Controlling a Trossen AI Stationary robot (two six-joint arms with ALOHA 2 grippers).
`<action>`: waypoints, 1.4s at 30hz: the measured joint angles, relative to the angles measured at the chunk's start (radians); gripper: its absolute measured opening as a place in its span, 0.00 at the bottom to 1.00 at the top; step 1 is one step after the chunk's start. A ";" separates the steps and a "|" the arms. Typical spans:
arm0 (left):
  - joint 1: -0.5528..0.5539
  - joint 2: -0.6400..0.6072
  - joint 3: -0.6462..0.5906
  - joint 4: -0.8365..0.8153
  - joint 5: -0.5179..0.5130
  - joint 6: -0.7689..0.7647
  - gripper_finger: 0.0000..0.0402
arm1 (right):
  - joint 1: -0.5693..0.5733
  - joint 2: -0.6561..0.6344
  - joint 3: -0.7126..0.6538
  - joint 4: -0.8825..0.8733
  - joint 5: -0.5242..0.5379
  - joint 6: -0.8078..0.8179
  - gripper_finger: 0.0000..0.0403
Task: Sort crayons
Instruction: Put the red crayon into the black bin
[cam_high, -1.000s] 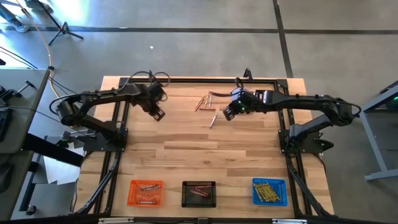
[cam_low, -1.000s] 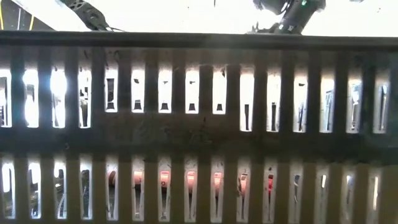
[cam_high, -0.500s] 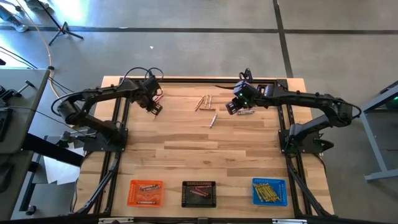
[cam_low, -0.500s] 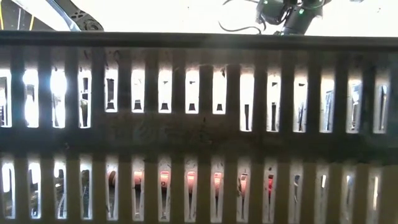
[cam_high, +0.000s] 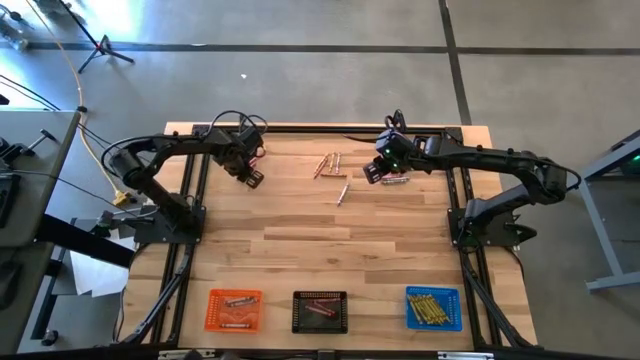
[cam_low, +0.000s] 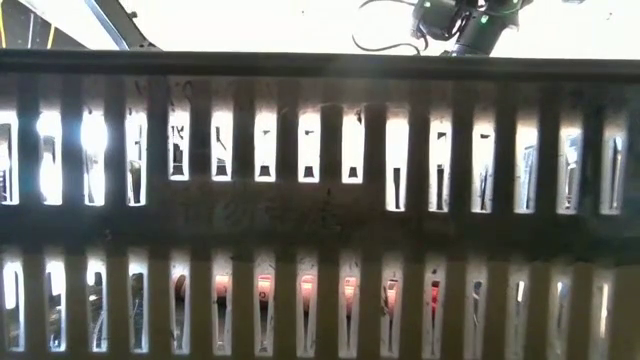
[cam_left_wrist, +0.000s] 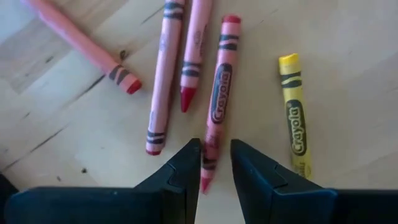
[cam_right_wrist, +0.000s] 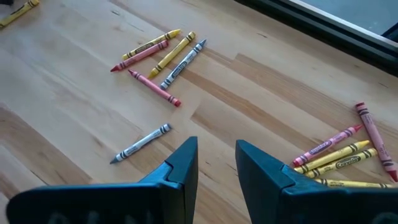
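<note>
Left wrist view shows the left gripper (cam_left_wrist: 215, 163) low over the table (cam_left_wrist: 348, 37), fingers (cam_left_wrist: 183, 168) a narrow gap apart with the tip of a red crayon (cam_left_wrist: 218, 106) lying between them; whether they touch it cannot be told. Just beside it lie three more red crayons (cam_left_wrist: 163, 81) and a yellow crayon (cam_left_wrist: 295, 118), one red one cut off by the frame edge. From above, this gripper (cam_high: 248, 174) sits at the table's far left. The right gripper (cam_right_wrist: 216, 163) hovers with fingers slightly parted and nothing between them; a loose group of crayons (cam_right_wrist: 158, 59) and a lone grey crayon (cam_right_wrist: 141, 143) lie beyond it, and another cluster (cam_right_wrist: 339, 158) sits to one side, partly hidden by a finger. Near the front edge stand the orange tray (cam_high: 234, 309), black tray (cam_high: 320, 311) and blue tray (cam_high: 434, 308), each with crayons inside. Low view is blocked by a slatted wall (cam_low: 320, 200)
</note>
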 joint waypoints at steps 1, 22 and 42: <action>-0.001 0.007 0.001 0.004 0.000 0.000 0.20 | 0.000 0.000 0.000 0.000 0.000 0.001 0.23; -0.001 0.022 0.005 -0.007 -0.001 -0.082 0.03 | 0.000 0.000 0.000 0.006 -0.029 0.010 0.23; -0.404 -0.288 0.131 0.119 0.408 -0.372 0.01 | 0.000 0.000 0.000 0.078 -0.017 -0.035 0.23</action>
